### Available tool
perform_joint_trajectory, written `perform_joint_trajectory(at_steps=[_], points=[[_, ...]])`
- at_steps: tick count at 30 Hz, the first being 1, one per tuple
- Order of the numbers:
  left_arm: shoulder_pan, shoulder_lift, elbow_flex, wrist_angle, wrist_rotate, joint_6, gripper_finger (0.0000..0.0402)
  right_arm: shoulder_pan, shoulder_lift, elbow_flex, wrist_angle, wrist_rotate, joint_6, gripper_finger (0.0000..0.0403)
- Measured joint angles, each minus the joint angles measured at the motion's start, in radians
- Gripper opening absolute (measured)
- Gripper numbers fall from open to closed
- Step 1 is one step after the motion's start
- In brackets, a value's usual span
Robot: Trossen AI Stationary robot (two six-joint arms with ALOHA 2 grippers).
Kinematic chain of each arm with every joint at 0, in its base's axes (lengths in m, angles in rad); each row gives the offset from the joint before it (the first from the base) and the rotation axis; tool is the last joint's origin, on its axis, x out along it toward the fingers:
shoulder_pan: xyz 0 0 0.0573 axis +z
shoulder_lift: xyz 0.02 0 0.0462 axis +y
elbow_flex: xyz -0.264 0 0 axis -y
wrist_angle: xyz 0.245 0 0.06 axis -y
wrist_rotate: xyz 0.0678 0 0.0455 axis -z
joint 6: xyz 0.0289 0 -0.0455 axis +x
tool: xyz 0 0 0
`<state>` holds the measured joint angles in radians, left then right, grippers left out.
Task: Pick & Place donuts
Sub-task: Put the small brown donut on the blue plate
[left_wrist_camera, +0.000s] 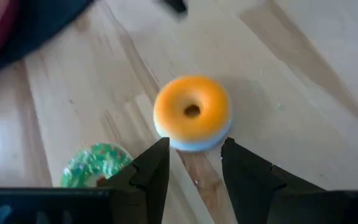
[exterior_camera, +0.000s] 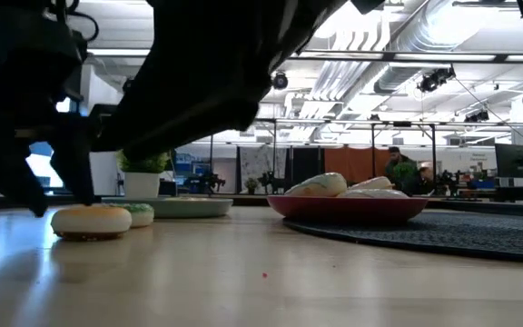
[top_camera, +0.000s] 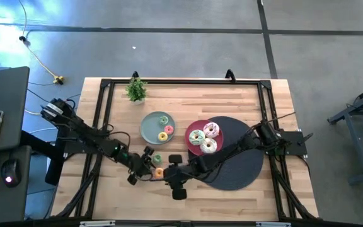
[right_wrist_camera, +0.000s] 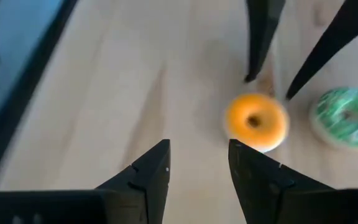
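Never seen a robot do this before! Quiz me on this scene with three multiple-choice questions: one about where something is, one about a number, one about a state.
1. Where is the orange donut?
A. on the bare wooden table
B. on the pink plate
C. on the grey-green plate

2. How many donuts lie on the pink plate?
A. one
B. three
C. five

3. How are the left gripper fingers?
A. shut on the orange donut
B. open, close to it
C. shut on the green donut

Answers:
1 A: wood shows all around it.
2 B: the high view shows three large ones.
3 B: a gap shows between the fingers.
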<state>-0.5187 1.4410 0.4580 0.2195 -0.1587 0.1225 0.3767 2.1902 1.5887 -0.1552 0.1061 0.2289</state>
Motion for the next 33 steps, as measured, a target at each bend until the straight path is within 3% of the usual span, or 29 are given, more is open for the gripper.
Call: perform_joint_trajectory(at_steps=[7, 12, 21, 29, 33], points=[[0.002, 0.021, 0.002, 0.132, -0.030, -0.030, 0.0138, -0.037, 0.022, 0.000, -0.006, -0.077, -0.161, 0.0206], [0.002, 0.068, 0.026, 0.053, 0.026, -0.085, 0.0138, -0.052, 0.026, 0.000, -0.022, -0.064, -0.163, 0.0231], [-0.042, 0.048, 0.090, 0.022, -0.042, -0.100, 0.0138, -0.034, 0.026, 0.000, -0.029, -0.065, -0.204, 0.0236], [-0.110, 0.022, 0.172, -0.304, -0.046, -0.116, 0.0138, -0.035, 0.026, 0.000, -0.035, -0.070, -0.204, 0.0237], [-0.150, 0.039, 0.171, -0.245, -0.040, -0.131, 0.0138, -0.035, 0.026, 0.000, -0.033, -0.068, -0.204, 0.0237]])
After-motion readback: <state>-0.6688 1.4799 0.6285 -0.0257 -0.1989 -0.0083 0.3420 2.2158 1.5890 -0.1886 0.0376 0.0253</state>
